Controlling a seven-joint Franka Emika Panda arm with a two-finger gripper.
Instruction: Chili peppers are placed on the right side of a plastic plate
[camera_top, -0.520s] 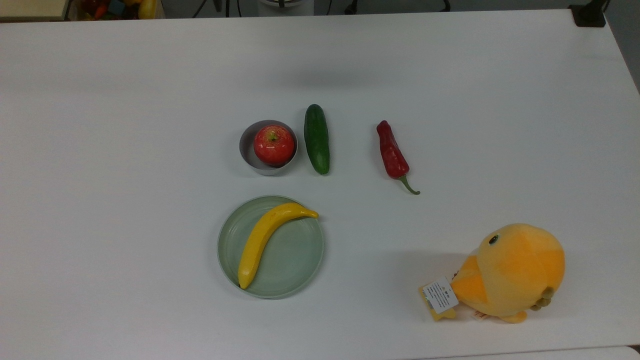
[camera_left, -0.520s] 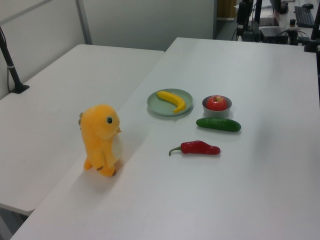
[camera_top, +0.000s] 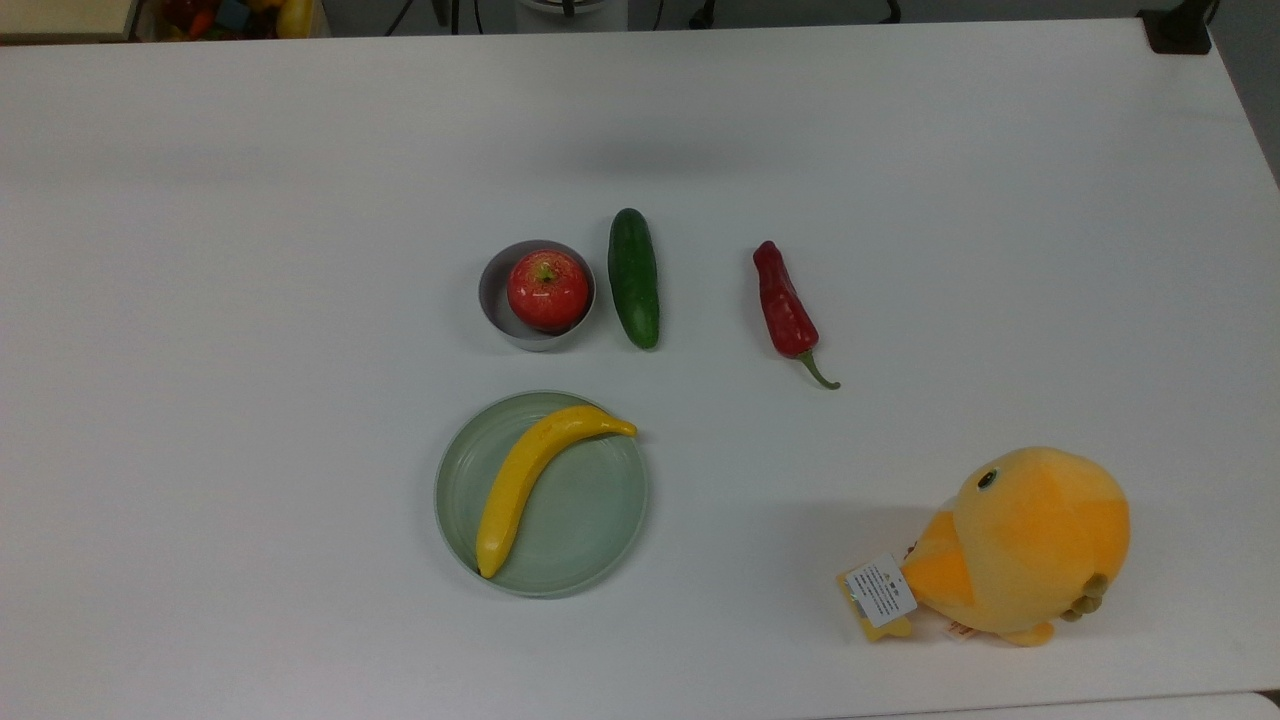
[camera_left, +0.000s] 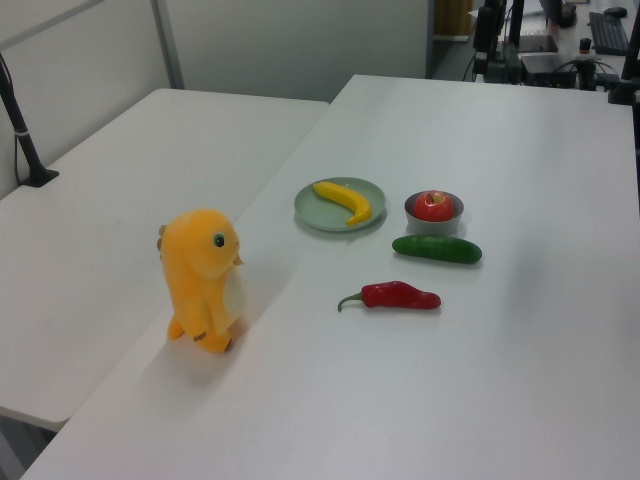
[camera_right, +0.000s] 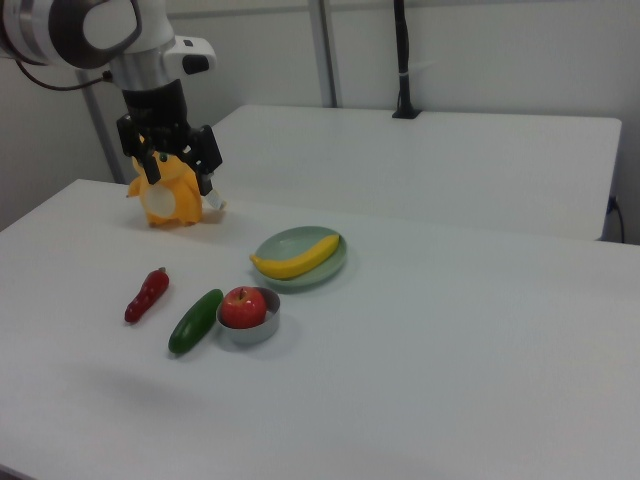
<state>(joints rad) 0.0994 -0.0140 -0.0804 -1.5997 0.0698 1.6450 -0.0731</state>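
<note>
The dark-red chili pepper (camera_top: 785, 305) lies flat on the white table, its green stem pointing toward the top view's bottom; it also shows as the chili pepper (camera_left: 400, 296) and the chili pepper (camera_right: 147, 295). The mint-green plastic plate (camera_top: 600, 530) sits below and to the left of it in the top view, with a yellow banana (camera_top: 530, 480) lying across it. The plate (camera_left: 322, 213) and plate (camera_right: 325, 273) appear from the sides too. My gripper (camera_right: 175, 170) hangs high above the table at the right view's upper left, open and holding nothing, well apart from the chili.
A grey bowl (camera_top: 497, 310) holds a red apple (camera_top: 547, 290), and a green cucumber (camera_top: 633, 278) lies beside it, between bowl and chili. An orange plush toy (camera_top: 1030, 545) stands near the top view's bottom right edge. A second table adjoins on the left view's left.
</note>
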